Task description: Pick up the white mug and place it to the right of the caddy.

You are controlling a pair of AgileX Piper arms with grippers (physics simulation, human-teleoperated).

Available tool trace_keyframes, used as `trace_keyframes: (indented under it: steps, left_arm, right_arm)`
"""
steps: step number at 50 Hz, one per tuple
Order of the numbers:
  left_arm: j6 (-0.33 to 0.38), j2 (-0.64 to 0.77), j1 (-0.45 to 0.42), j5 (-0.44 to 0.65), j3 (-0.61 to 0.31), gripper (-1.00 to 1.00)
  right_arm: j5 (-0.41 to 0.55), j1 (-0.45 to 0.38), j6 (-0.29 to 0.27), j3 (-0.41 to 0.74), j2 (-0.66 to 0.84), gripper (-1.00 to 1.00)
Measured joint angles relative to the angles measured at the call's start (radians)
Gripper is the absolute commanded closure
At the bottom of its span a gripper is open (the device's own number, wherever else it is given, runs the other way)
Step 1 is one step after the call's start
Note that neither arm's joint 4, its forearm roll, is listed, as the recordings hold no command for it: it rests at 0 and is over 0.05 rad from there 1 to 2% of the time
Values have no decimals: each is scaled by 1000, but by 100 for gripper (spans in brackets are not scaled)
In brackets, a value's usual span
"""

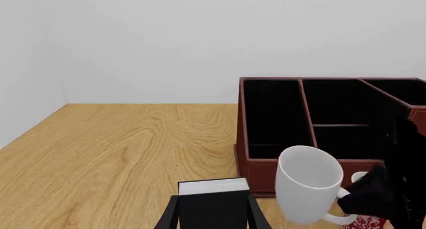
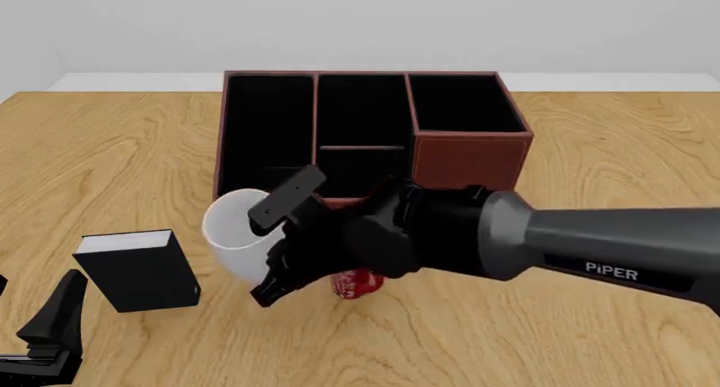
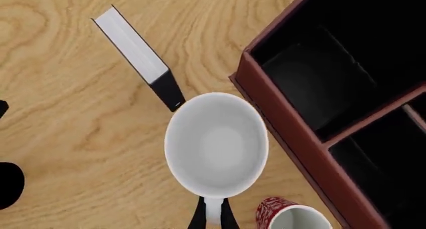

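The white mug (image 2: 231, 235) sits tilted just in front of the caddy's (image 2: 467, 155) left front corner, its mouth turned up toward the front camera. My right gripper (image 2: 268, 256) is shut on its loop handle. The right wrist view looks down into the mug (image 3: 216, 144), and the gripper (image 3: 213, 216) pinches the handle from both sides. The left wrist view shows the mug (image 1: 310, 184) leaning before the caddy wall (image 1: 241, 134). Whether it touches the table I cannot tell. My left gripper (image 2: 29, 298) stands open at the front left, holding nothing.
A small red patterned mug (image 2: 357, 283) stands right beside the white mug, under my right wrist. A black book (image 2: 141, 273) with white pages stands upright left of the mug, ahead of the left gripper (image 1: 213, 201). Bare wood lies right of the caddy.
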State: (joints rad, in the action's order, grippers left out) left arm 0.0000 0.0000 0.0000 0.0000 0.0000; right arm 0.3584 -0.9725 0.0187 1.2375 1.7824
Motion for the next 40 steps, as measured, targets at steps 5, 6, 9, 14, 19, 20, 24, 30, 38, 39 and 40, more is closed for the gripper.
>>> trace_keyframes:
  steps: [5, 6, 9, 14, 19, 20, 24, 30, 38, 39, 40]
  left_arm:
    - [0, 0, 0, 0, 0, -100]
    - [0, 0, 0, 0, 0, -100]
    - [0, 0, 0, 0, 0, -100]
    - [0, 0, 0, 0, 0, -100]
    - [0, 0, 0, 0, 0, -100]
    - [0, 0, 0, 0, 0, -100]
    - [0, 0, 0, 0, 0, -100]
    - [0, 0, 0, 0, 0, -100]
    - [0, 0, 0, 0, 0, -100]
    - [0, 0, 0, 0, 0, -100]
    - [0, 0, 0, 0, 0, -100]
  right_arm:
    - [-2, 11, -12, -8, -36, 100]
    - [-2, 13, -14, -9, -44, 100]
    - [-3, 19, -20, -13, -67, 100]
    - [-5, 28, -27, -19, -104, 100]
    - [-7, 36, -32, -23, -138, 100]
    - [-7, 37, -34, -24, -144, 100]
    - [-9, 44, -38, -28, -166, 100]
    - [-12, 57, -48, -36, -197, 100]
    - [-13, 83, -63, -49, -245, 100]
    - [-13, 87, -64, -51, -252, 100]
    - [-13, 91, -66, -53, -259, 100]
